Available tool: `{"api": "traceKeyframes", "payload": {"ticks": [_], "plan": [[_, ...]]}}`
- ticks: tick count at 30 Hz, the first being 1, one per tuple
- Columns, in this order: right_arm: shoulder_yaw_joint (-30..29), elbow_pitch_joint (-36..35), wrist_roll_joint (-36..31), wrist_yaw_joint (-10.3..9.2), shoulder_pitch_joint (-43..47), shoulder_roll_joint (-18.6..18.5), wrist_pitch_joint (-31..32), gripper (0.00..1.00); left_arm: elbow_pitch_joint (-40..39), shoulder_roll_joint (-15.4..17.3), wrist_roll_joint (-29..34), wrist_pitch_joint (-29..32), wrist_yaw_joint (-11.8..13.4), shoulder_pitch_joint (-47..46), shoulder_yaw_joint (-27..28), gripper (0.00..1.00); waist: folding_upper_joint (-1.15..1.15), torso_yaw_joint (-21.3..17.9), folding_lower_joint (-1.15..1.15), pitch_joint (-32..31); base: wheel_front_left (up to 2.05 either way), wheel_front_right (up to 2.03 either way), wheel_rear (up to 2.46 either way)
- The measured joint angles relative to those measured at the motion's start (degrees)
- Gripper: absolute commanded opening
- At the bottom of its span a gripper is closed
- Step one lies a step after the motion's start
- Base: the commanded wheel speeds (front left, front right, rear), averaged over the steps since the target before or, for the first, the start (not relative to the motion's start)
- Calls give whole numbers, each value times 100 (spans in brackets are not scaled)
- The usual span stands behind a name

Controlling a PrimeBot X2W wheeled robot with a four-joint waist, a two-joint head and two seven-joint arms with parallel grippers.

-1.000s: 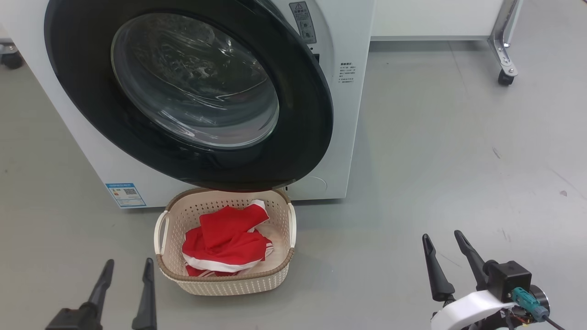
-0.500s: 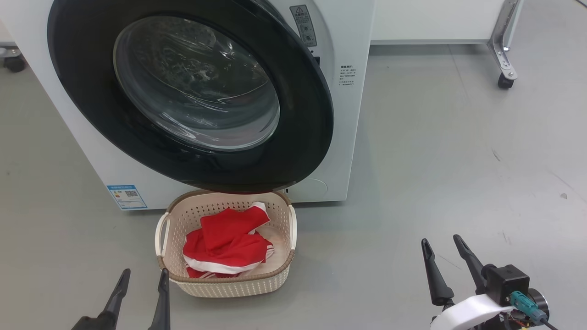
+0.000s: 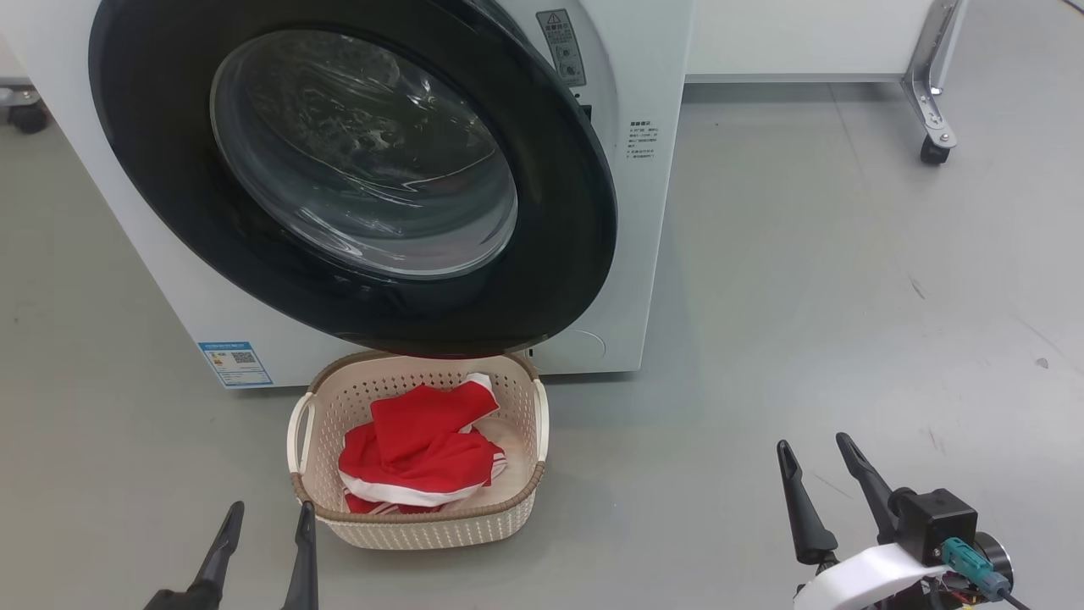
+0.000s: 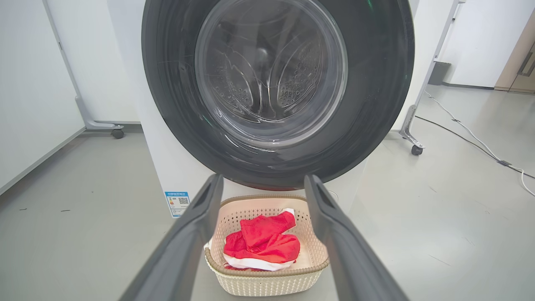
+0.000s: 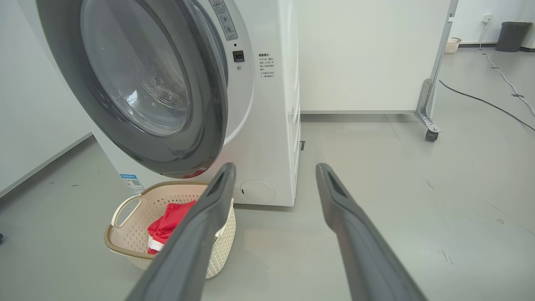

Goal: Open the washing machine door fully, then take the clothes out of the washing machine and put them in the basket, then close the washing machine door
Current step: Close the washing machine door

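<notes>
The washing machine door [image 3: 559,212] stands ajar, swung out from the white washing machine [image 3: 648,254], and its lower edge overhangs the basket [image 3: 423,512]. The red and white clothes [image 3: 415,449] lie heaped in that basket on the floor. My left gripper [image 3: 269,508] is open and empty just left of the basket's near corner. In the left wrist view, the left gripper [image 4: 263,179] frames the basket [image 4: 267,280] and the clothes [image 4: 263,246]. My right gripper [image 3: 811,442] is open and empty over bare floor, far right of the basket. In the right wrist view, the right gripper [image 5: 276,166] points at the machine's lower right corner.
A white panel on a metal leg with a caster [image 3: 931,144] stands behind and to the right of the machine. Cables [image 5: 485,100] run across the floor further right. A blue label [image 3: 233,363] sits low on the machine's front. Grey floor spreads to the right.
My left gripper has shifted right, closer to the basket's near left corner. The view itself barely changed. Door, basket, clothes and right gripper have kept their places.
</notes>
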Motion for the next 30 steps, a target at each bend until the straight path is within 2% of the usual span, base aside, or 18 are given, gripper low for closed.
{"api": "traceKeyframes", "payload": {"ticks": [7,8,9,10,21,30], "plan": [[-19,-25,0,-3,0,4,0,100,41,-38,1,-33,43,-3,-14,100,0,9,0,5,0,0,0],[-27,-27,1,-40,0,7,0,80,46,-41,1,-42,44,-3,-15,100,0,11,0,7,0,0,0],[-44,-35,1,-43,0,9,0,28,48,-41,19,-52,49,-4,-16,100,0,13,0,9,0,0,0],[-44,-35,1,-43,0,9,0,0,48,-41,19,-52,49,-4,-16,100,0,13,0,9,0,0,0],[22,-49,-7,-34,-12,-24,0,0,56,-44,146,-109,119,-31,7,100,0,64,0,88,0,0,0],[263,-52,-131,119,-544,-138,58,0,-37,-42,354,-133,148,-221,-46,100,0,190,0,377,0,0,0]]}}
